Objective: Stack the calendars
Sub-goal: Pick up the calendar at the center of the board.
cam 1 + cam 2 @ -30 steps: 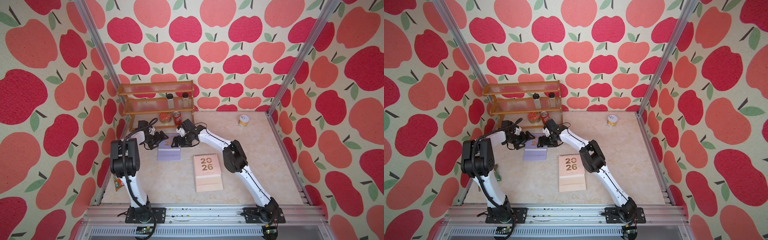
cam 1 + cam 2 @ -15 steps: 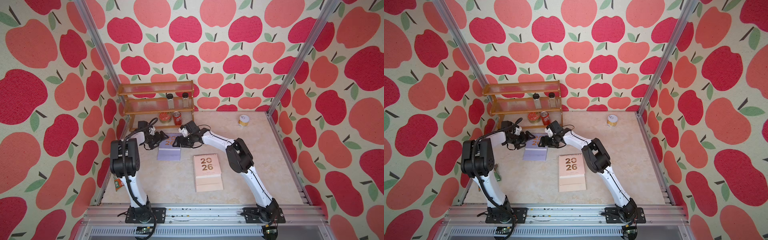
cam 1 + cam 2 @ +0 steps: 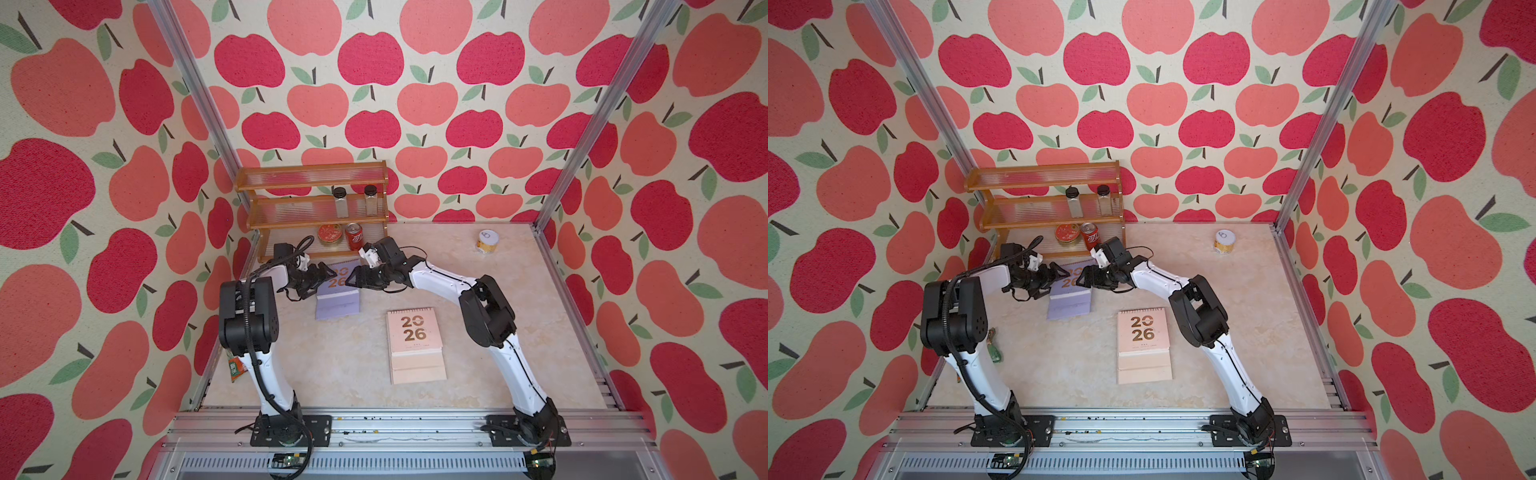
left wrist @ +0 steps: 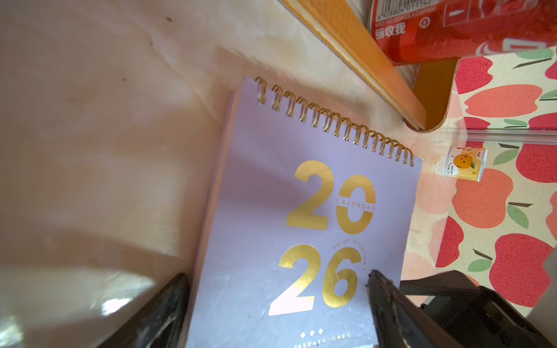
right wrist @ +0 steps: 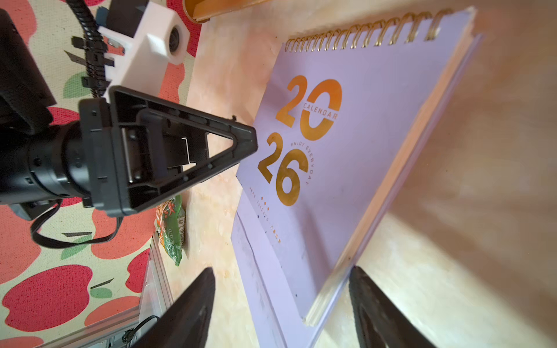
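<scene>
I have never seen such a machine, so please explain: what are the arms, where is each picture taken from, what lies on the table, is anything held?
The left arm and right arm are robot arms bolted at the front of the table; each ends in jaws. Two pictures look down from an overhead camera; two come from wrist cameras. Both pairs of jaws stand open at opposite side edges of the lavender calendar; neither grips it. A peach calendar lies nearer the front. Behind stand a wooden rack and a yellow can; a snack packet lies beside the left arm.
</scene>
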